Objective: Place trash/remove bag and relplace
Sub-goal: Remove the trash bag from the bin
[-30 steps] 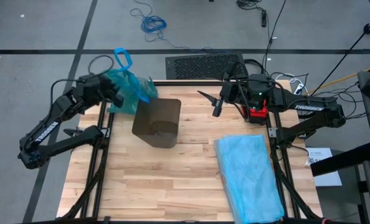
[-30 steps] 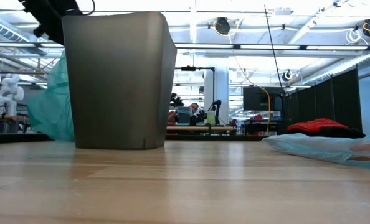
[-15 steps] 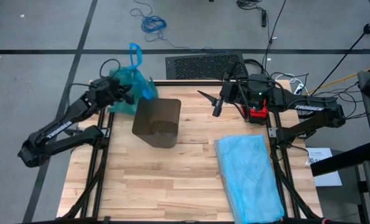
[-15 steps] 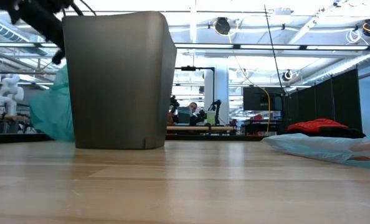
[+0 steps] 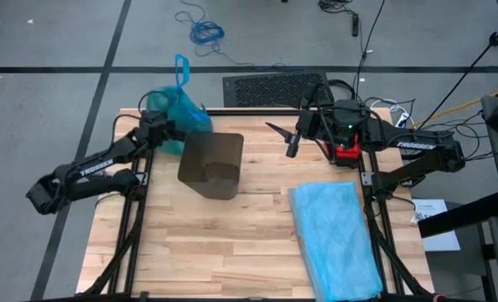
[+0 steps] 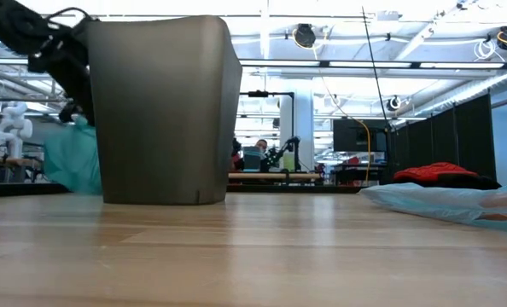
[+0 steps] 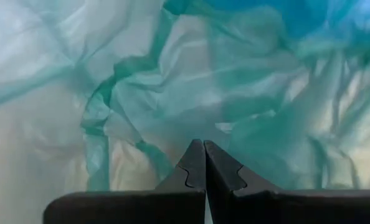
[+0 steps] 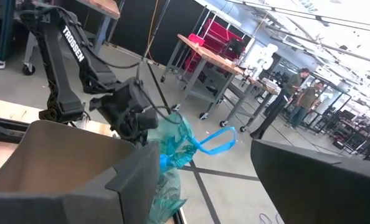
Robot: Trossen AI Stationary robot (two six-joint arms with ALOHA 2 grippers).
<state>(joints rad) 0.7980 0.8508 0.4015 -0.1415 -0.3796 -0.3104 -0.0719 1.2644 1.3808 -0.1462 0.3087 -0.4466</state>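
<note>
The teal-green bag (image 5: pixel 175 110) sits bunched at the table's far left corner, its bottom on the tabletop (image 6: pixel 69 162) and its blue handle loop (image 5: pixel 180 72) sticking up. No trash shows. My left gripper (image 5: pixel 168 129) is shut, low beside the bag, and its tips (image 7: pixel 203 163) point into the crumpled plastic (image 7: pixel 172 93). The brown bin (image 5: pixel 211 164) stands upright just beside it. My right gripper (image 5: pixel 286 139) waits open, raised over the far middle of the table. My left gripper's shut fingertips (image 7: pixel 196 155) stand against the bag's crumpled side (image 7: pixel 191 127), coming slanting down from the table's left. I cannot tell whether they touch the plastic or have any of it between them.
A paler sky-blue bag (image 5: pixel 334 236) lies flat along the table's right side. A red glove (image 5: pixel 346 154) sits by the right arm. The bin (image 6: pixel 164 109) stands between the two arms. Bare wood (image 5: pixel 224 243) lies near the front edge.
My left gripper has sunk from above the bin's rim down beside the bag and edged toward the bin, its wrist rolling a little. The bag's blue handle loop has swung more upright; the bag's body stays at the corner.
</note>
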